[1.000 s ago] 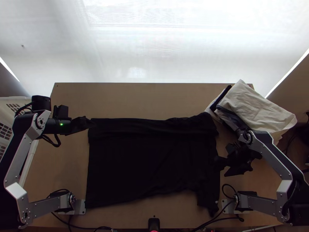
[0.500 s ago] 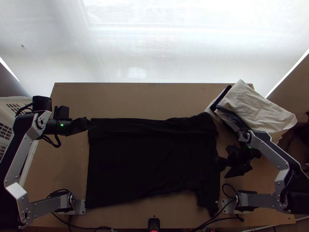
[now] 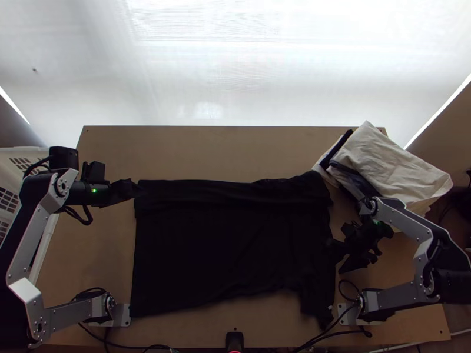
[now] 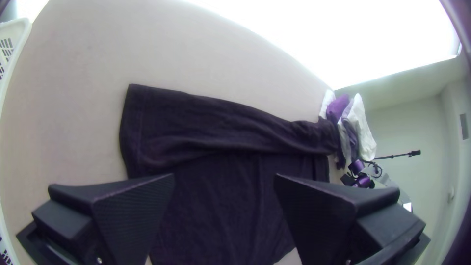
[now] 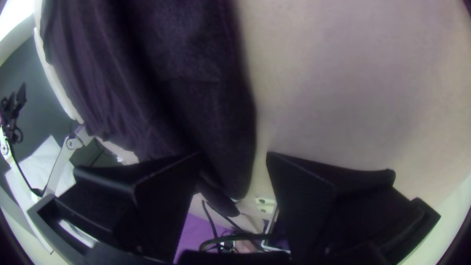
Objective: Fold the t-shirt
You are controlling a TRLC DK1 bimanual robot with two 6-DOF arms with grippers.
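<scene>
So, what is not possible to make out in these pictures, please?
White basket: top view, cut off by the left edge.
Pile's lower layers: top view, under the cream cloth.
Part of the black t-shirt: left wrist view, behind the left gripper.
Contact between right gripper and t-shirt: top view, black against black.

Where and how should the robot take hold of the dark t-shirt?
Probably the t-shirt's right edge in the top view, coming from the right, fingers apart: that border lies exposed on the table and shows between the right gripper's open fingers.
</scene>
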